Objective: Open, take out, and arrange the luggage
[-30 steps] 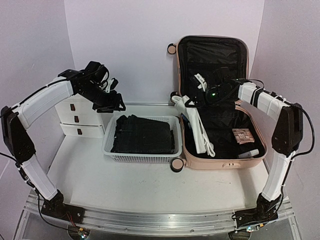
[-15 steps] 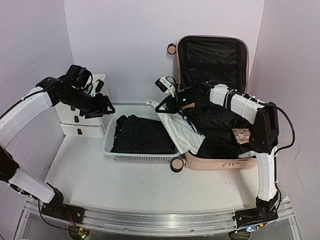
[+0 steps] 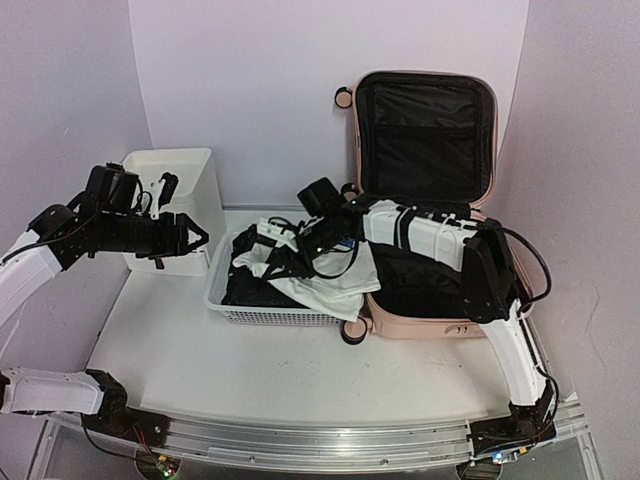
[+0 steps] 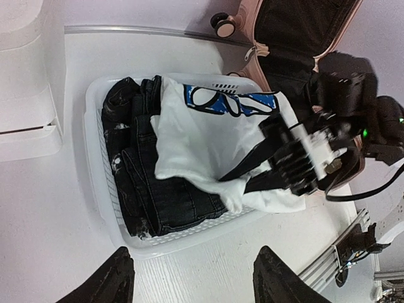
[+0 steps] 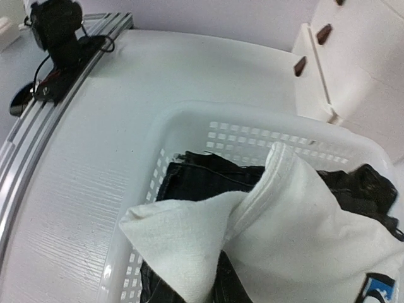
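Right now we see the right fingers (image 4: 282,172) pinching a white cloth (image 3: 322,286) draped over the basket (image 3: 224,301), the left fingers (image 4: 117,281) spread, holding nothing, beside the drawer unit (image 3: 192,188), and the luggage (image 3: 432,328) open on the worktop (image 3: 300,372), lid upright.

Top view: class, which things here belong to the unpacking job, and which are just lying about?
In the job: luggage; shirt, held by the right gripper; basket beneath it, with jeans inside.
Lying about: drawers; the left gripper, open, holds nothing.
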Controlling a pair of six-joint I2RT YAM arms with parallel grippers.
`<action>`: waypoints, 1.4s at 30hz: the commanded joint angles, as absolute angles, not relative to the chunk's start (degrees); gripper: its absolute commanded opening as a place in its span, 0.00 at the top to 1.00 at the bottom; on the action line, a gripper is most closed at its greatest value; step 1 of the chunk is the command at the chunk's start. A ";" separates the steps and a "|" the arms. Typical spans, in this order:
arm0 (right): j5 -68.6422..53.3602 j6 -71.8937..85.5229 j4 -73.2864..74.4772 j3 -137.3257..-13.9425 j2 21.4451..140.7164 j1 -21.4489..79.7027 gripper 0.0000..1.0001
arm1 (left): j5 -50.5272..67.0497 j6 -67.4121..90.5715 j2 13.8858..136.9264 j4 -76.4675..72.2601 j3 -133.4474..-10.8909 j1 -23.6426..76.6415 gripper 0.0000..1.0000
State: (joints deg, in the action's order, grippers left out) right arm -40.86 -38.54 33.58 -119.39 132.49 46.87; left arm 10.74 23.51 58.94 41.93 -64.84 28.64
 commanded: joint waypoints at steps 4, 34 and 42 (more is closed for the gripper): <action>-40.31 -54.08 33.80 -126.61 139.81 49.12 1.00 | 13.21 19.78 51.44 30.73 -58.15 28.39 0.35; -30.03 -48.18 39.63 -134.28 140.74 53.40 0.36 | 11.33 22.15 48.53 26.94 -49.32 28.39 0.32; -15.88 -27.08 38.87 -106.73 114.57 53.53 0.02 | 15.11 21.87 61.96 27.48 -54.45 28.33 0.28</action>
